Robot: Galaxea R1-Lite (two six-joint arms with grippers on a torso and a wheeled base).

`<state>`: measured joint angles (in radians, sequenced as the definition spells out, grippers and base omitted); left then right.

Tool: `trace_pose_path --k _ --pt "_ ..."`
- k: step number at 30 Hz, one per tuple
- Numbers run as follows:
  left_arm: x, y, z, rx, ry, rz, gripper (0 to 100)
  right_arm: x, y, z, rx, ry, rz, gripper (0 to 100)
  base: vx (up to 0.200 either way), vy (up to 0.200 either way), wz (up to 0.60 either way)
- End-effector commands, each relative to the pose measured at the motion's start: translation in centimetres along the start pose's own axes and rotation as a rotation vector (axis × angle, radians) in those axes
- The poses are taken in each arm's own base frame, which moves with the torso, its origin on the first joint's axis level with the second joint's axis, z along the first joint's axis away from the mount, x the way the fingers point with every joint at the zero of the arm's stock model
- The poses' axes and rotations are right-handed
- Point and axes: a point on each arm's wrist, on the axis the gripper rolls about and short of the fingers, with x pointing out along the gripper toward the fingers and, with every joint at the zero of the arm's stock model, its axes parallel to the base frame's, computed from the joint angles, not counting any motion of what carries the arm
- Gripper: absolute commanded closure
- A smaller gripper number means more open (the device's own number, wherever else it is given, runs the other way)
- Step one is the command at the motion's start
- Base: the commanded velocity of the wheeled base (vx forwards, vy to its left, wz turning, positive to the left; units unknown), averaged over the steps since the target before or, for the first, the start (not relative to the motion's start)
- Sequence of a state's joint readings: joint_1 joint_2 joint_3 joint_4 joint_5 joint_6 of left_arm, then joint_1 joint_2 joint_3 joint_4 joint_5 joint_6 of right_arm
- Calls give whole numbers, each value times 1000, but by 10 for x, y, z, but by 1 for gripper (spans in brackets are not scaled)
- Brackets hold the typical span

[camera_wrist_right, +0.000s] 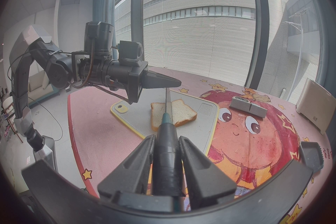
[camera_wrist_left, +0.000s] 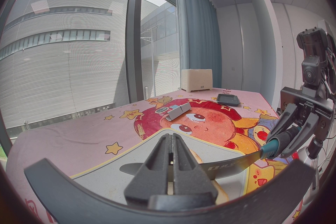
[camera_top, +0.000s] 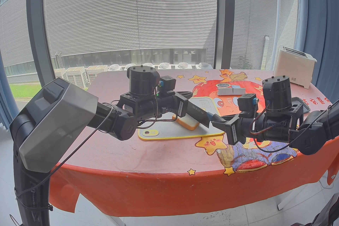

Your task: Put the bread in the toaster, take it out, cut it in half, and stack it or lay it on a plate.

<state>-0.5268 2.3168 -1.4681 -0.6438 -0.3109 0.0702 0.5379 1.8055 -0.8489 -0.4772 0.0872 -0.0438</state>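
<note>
A slice of bread (camera_wrist_right: 173, 114) lies flat on the grey, yellow-rimmed cutting board (camera_wrist_right: 140, 116) near the table's middle. My right gripper (camera_wrist_right: 167, 139) is shut on the teal handle of a knife (camera_wrist_left: 224, 167). The blade runs across the slice just above it; whether it touches the bread I cannot tell. My left gripper (camera_top: 186, 99) hangs shut and empty just over the bread (camera_top: 187, 122), above the blade (camera_top: 197, 113). From the left wrist, its fingers (camera_wrist_left: 171, 154) cover part of the bread (camera_wrist_left: 218, 193). The cream toaster (camera_top: 295, 66) stands at the far right corner, a dark plate (camera_top: 302, 103) in front of it.
A grey knife block (camera_top: 231, 90) lies on the printed cloth behind the board. The table's front edge is close below both arms. Bare cloth lies left of the board, and tall windows stand behind the table.
</note>
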Motion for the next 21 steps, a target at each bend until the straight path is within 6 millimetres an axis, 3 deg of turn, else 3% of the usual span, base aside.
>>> trace_pose_path --k 1,21 --pt "4 0 -10 -6 21 -3 100 0 0 1 -1 -4 1 100 0 0 0" --pt "10 2 -20 -13 37 -2 100 3 -3 -5 -1 21 -11 100 0 0 0"
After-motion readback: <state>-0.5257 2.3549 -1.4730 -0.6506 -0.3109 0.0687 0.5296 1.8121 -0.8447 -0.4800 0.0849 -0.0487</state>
